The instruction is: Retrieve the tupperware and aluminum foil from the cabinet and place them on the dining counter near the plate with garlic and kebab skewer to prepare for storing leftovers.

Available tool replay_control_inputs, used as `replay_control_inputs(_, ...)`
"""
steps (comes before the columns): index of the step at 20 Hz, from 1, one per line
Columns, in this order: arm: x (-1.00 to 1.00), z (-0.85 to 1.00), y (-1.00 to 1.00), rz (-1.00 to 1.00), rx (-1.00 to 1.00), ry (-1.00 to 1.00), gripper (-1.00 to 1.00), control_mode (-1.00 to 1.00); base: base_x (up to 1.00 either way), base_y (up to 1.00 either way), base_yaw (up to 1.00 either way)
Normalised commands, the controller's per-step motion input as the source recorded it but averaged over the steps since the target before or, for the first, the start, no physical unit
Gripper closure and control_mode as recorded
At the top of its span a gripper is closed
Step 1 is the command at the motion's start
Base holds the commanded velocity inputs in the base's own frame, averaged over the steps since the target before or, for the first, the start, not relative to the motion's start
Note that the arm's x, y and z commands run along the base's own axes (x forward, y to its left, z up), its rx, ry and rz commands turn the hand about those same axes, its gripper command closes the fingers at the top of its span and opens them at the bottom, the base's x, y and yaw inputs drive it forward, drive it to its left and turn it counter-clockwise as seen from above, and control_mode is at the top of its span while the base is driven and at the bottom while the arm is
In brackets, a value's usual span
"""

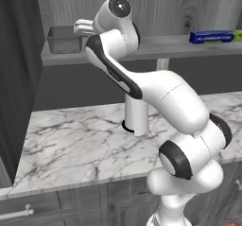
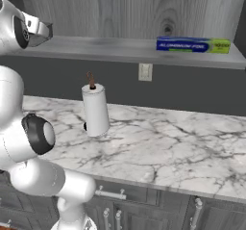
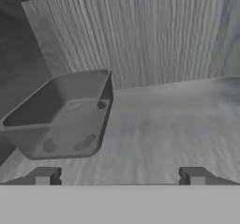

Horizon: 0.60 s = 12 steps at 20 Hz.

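While wide apart, gripper (image 3: 119,176) just short of tupperware (image 3: 61,115), upper-left.

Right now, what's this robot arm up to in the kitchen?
The white arm has raised its tool, jaws open and holding nothing, to the long grey shelf of the wood-grain cabinet. It faces the small grey translucent tub at the shelf's left end, not touching it yet. The dark-blue foil box lies farther right; a white paper-towel roll stands on the marble worktop below.
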Motion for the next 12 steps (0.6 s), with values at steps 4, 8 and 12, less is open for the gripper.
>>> replay_control_inputs(4,0.52,-0.08,0.27,0.00,-0.01,0.00,-1.00,-1.00,0.00,0.00,0.00)
replay_control_inputs(8,0.52,-0.08,0.24,0.00,0.00,0.00,-1.00,-1.00,0.00,0.00,0.00)
replay_control_inputs(12,0.46,-0.01,0.06,0.00,0.00,0.00,-1.00,-1.00,0.00,0.00,0.00)
